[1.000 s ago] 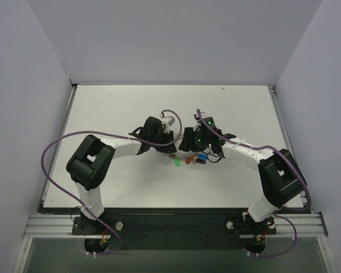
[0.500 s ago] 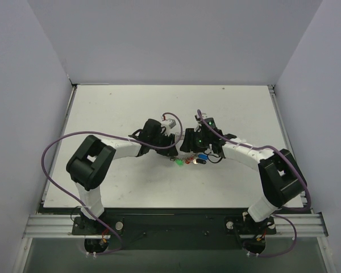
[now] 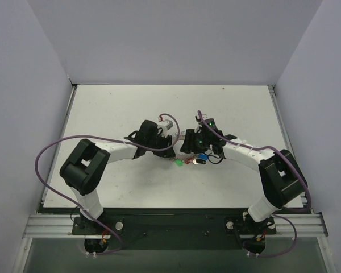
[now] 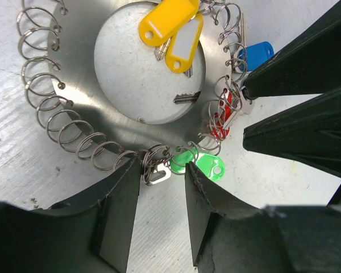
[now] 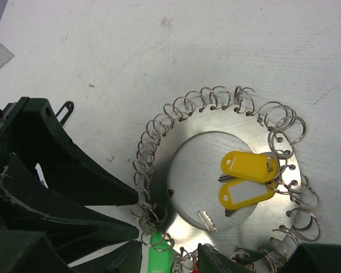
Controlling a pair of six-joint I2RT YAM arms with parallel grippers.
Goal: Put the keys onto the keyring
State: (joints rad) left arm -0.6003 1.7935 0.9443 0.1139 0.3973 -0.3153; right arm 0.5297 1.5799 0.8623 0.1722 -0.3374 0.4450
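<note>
White table (image 3: 102,114) and pale walls (image 3: 176,40) frame the scene, with the keyring (image 4: 82,99) lying flat near the table's middle, between the two grippers. Its broad metal band carries wire coils all round the rim. Two yellow keys (image 4: 167,20) rest over its centre, while a blue key (image 4: 256,54), a red key (image 4: 221,116) and a green key (image 4: 207,165) hang among the coils on one side. The green key now sits slightly closer to the red one than a second ago

The left gripper (image 4: 163,170) stands at the rim with its jaws spread wider than before, a small silver loop (image 4: 155,170) lying between the fingertips and bare table showing behind it. The right gripper (image 4: 245,112) straddles the coils beside the red key; whether it pinches them I cannot tell, and it has not moved

Further out, the left arm (image 3: 82,168) has swung its elbow outward and drawn its wrist back a little, and its purple cable (image 3: 45,153) droops lower
</note>
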